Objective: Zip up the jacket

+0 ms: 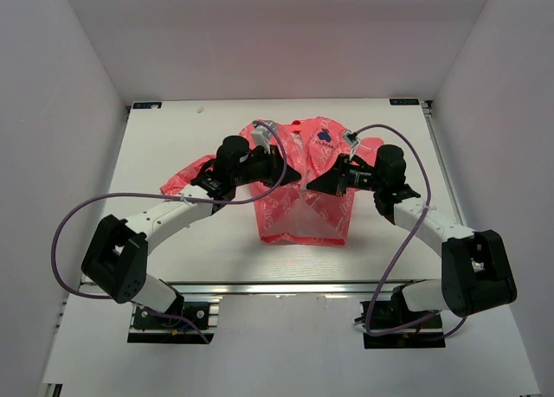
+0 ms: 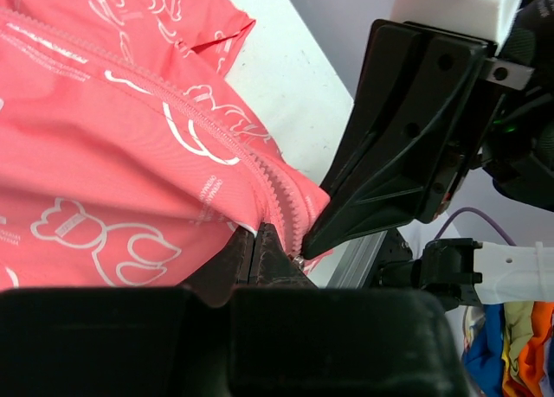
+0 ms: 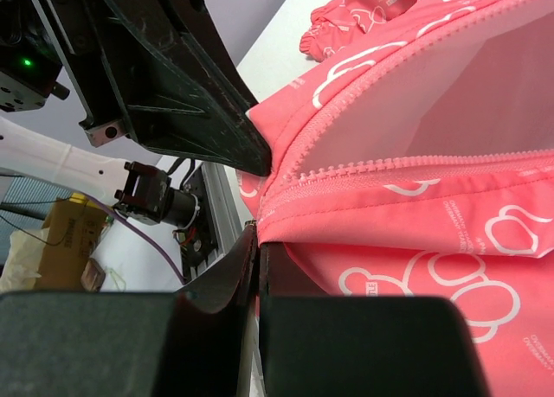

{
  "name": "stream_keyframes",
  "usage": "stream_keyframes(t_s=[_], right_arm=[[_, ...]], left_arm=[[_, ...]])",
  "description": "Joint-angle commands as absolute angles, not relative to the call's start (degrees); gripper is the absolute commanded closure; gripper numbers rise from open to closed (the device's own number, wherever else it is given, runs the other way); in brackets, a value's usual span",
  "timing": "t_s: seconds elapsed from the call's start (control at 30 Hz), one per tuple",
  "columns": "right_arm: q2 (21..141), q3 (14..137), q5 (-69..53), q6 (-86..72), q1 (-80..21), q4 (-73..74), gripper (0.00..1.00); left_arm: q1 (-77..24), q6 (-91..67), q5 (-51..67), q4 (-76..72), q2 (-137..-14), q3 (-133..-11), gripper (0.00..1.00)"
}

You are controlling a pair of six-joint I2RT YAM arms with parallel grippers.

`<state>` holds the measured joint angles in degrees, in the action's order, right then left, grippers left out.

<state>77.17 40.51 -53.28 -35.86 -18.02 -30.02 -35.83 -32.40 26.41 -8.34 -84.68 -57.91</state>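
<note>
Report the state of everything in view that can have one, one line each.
jacket, lying on the table, front up.
zipper, undone here, its two rows of teeth parted.
left gripper, shut on the jacket's zipper edge.
right gripper, shut on the jacket's zipper edge.

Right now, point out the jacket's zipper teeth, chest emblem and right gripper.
zipper teeth (image 2: 275, 189): left wrist view, lower run of teeth.
chest emblem (image 1: 325, 137): top view, dark blue centre.
right gripper (image 3: 258, 237): right wrist view, between closed fingertips.
</note>
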Motion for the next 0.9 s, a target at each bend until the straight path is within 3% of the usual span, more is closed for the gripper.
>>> stream_keyframes(t_s=[0.0, 0.87], right_arm=[[76.3, 40.9, -55.0, -36.5, -17.8, -33.2, 1.0], [75.2, 37.4, -54.2, -43.9, -16.6, -44.2, 1.0]], left_arm=[[-35.8, -32.5, 29.1, -12.0, -81.1, -57.7, 1.0], [-35.8, -34.3, 31.3, -15.1, -80.6, -55.5, 1.0]])
